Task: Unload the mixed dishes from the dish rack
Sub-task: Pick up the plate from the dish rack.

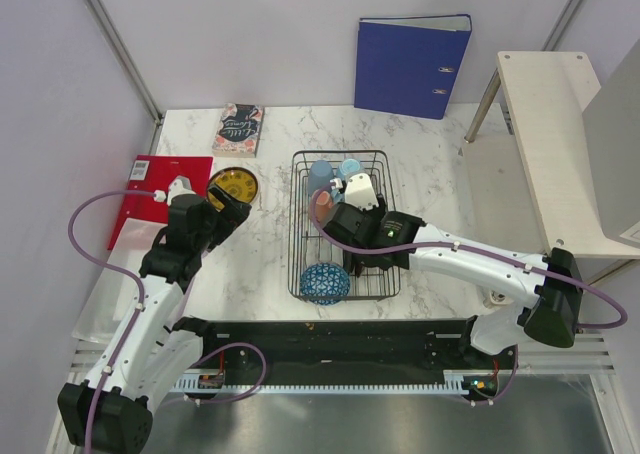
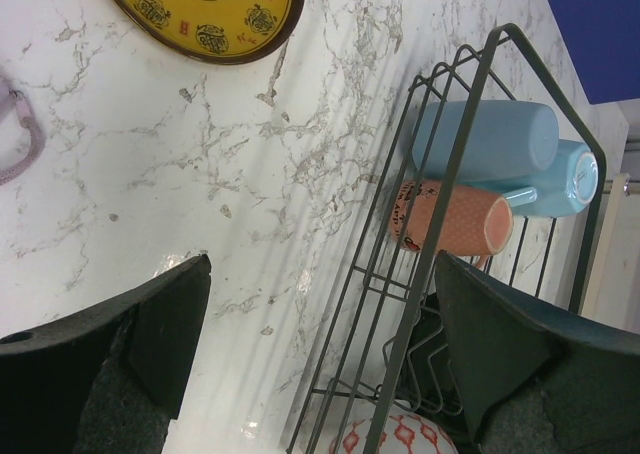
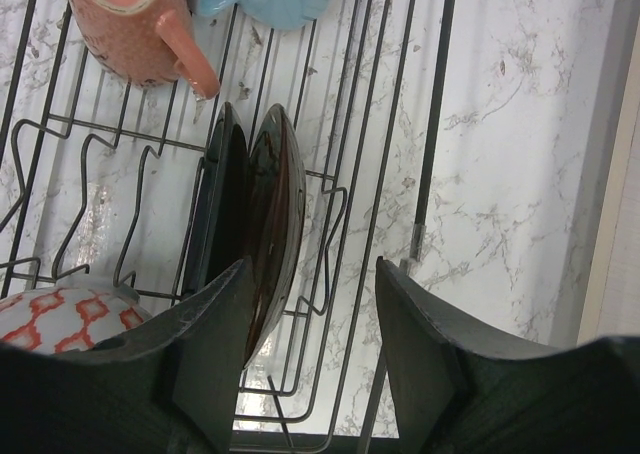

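Start on your left. The left pincer (image 2: 322,264) hangs released, jaws wide with nothing between them, over bare desk (image 1: 270,264). The yellow-and-red plate (image 1: 234,186) lies flat on the desk just beside it at 12 o'clock in the top view, outside the rack. The dish rack (image 1: 297,224) sits at its 3 o'clock.

In the rack, from the top view, the blue mugs (image 1: 322,174) stand upside down at the 12 o'clock end. The salmon-orange cup (image 3: 125,29) is just beside them. The net-patterned bowl (image 1: 325,282) rests at the 6 o'clock end.

Your right arm is the nearer one for what stands in the middle. The right pincer (image 3: 312,274) hovers over the rack with its jaws partly spread and gripping nothing; rack wires and the edge of a dark dish show in the gap. In the right wrist view, the black shallow dish (image 3: 275,214) stands on edge in the rack's slots with its rim running 12 to 6. It lies at about 10 o'clock from the gap, and its lower rim shows between the two fingers, close to the left-hand one. A second dark dish seems to stand against it on its 9 o'clock side.

I judge the right pincer already straddles the rim in that view, ready to lower and close. As it stands, that finger would come down between the two dishes.
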You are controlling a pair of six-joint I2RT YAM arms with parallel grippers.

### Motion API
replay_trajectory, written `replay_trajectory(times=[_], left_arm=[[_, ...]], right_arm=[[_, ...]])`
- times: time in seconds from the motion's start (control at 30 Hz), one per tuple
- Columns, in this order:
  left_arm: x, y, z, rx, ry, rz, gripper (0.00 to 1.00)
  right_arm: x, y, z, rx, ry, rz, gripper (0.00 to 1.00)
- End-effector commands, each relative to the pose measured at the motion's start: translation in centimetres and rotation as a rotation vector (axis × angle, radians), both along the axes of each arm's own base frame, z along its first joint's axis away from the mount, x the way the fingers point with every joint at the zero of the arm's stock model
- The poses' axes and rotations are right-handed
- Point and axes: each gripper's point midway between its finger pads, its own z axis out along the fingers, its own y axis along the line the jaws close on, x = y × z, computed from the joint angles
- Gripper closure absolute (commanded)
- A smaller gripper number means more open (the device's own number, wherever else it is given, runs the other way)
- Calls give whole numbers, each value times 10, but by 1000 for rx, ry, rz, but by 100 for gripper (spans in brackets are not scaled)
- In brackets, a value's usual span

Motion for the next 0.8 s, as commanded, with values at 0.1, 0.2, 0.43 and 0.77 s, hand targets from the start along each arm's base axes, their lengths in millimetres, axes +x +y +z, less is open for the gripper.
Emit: replay_trajectory(times=[0.1, 0.2, 0.43, 0.77], left_arm=[[0, -2, 0, 15, -11, -25, 1], [-1, -2, -2, 18, -9, -29, 1], [-2, -1, -1, 18, -16, -28, 2], [-2, -2, -1, 17, -14, -28, 3]], right_arm=[[0, 2, -17, -43, 14, -10, 41], [-1, -1, -32, -74, 34, -15, 42], [0, -5, -46, -126, 39, -24, 54], [2, -5, -34, -115, 15, -28, 100]])
